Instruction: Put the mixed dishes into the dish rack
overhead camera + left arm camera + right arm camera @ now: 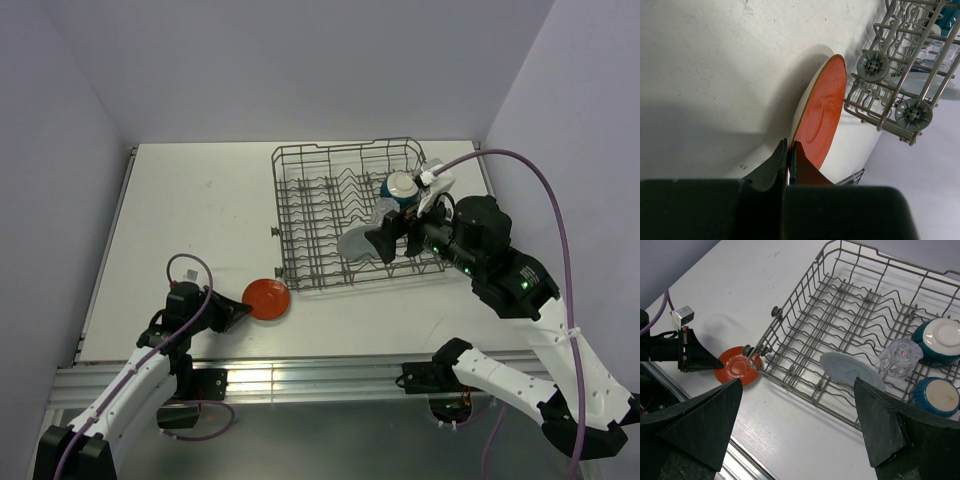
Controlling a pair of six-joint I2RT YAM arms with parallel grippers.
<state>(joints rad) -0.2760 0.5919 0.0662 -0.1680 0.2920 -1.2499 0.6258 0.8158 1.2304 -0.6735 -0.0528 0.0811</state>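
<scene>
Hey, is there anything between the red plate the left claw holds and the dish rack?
Only the dish rack's own side wall, the one with the wheels. The red-orange plate, pinched by the left claw, sits just outside it. Nothing else visible lies between, and the nearest tine rows look free.
</scene>
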